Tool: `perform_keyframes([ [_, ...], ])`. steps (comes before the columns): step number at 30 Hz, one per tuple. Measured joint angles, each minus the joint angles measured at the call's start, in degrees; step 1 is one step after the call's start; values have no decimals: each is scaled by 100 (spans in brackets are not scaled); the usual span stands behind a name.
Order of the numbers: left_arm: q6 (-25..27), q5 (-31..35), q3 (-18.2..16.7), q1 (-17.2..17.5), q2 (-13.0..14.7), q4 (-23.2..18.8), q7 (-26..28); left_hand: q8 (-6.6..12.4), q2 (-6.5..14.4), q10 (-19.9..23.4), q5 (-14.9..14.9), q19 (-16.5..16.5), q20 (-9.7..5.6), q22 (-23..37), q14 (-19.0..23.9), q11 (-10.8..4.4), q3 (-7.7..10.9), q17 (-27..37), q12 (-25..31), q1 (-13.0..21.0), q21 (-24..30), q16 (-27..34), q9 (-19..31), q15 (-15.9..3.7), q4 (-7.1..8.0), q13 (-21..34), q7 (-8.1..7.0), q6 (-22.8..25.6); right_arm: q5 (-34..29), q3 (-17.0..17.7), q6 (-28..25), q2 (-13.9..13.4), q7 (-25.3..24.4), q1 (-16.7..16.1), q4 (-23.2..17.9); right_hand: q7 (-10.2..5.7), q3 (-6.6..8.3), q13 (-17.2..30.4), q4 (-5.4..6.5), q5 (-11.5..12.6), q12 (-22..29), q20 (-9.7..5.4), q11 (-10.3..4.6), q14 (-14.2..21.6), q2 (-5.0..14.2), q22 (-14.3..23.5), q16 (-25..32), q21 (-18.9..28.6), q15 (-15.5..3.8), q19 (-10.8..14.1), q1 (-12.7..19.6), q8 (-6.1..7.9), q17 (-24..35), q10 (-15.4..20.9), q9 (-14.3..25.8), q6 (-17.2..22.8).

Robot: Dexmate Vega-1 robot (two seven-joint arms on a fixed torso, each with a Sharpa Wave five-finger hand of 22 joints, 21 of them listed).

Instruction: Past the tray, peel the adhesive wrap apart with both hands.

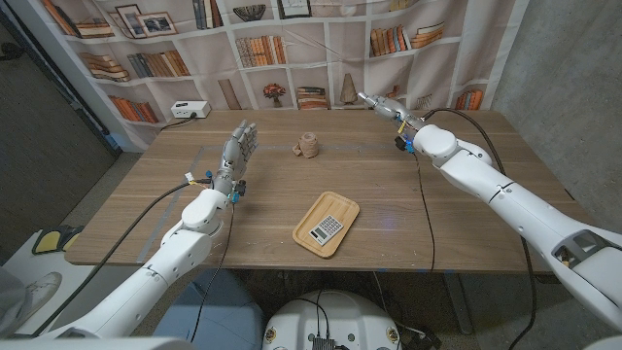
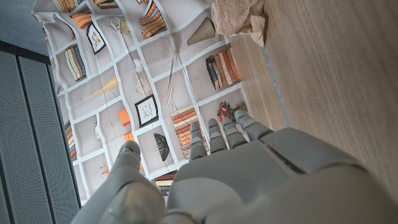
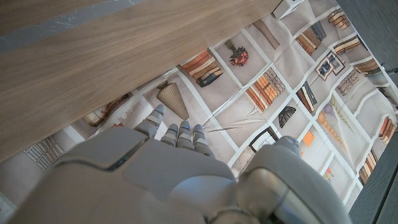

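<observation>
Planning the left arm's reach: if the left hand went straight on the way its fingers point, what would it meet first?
Probably nothing on the table. The left hand points toward the bookshelf backdrop; the adhesive wrap sits off to its right, outside that line. Depth is hard to judge.
</observation>
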Motion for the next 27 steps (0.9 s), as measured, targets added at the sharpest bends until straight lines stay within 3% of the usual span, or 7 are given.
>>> perform_keyframes([
  [27, -43, -50, -12, -22, -22, 119, -94, 0, 0, 0, 0, 0, 0, -16, 0, 0, -1, 0, 3, 0, 0, 0, 0, 0, 1, 0, 0, 0, -565, -324, -414, 95, 44, 304, -83, -1, 15, 0, -15, 0, 21, 20, 31, 0, 30, 0, 0, 0, -1, 20, 30, 0, 1, 31, 0, 41],
])
